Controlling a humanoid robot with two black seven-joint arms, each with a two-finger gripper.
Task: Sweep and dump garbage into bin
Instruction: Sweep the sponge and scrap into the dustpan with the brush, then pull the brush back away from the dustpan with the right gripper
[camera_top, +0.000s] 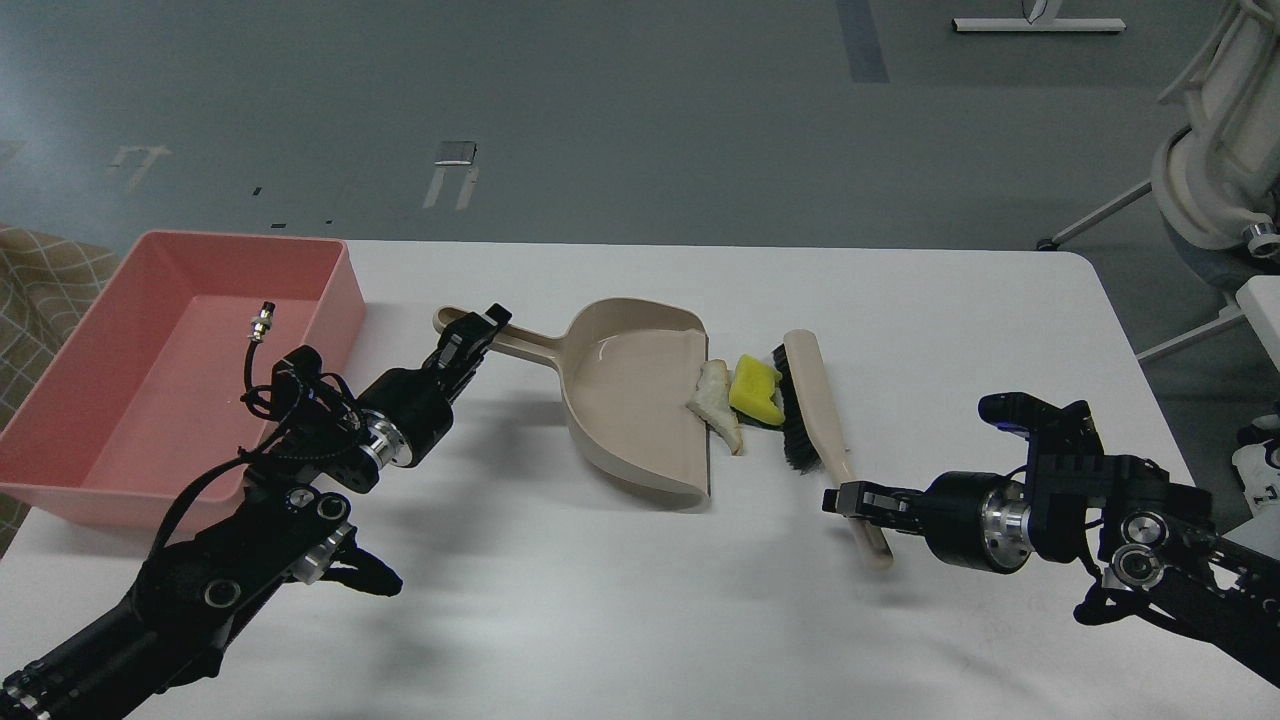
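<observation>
Jaws of right gripper (848, 499) closed round the beige brush handle (858, 500) low on its length, handle end poking out toward the near side; jaws of left gripper (484, 330) pinched on the beige dustpan handle (500, 338) near its rounded tip. Both arms come in from the near table edge. Brush (808, 410) lies angled away from right gripper, black bristles facing left. Garbage: yellow sponge block (755, 388), dark green backing underneath, touching the bristles, just left of them. Bread slice (716, 402), thin, pale, tan crust, triangular, lies at the dustpan (630, 395) open lip, partly over the edge, touching the sponge. Both pieces sit between brush and dustpan, well apart from either gripper's fingers. Pink bin (150, 400), shallow rectangular tub with rounded corners, at far left of white table (900, 300), left arm partly over its near corner.
</observation>
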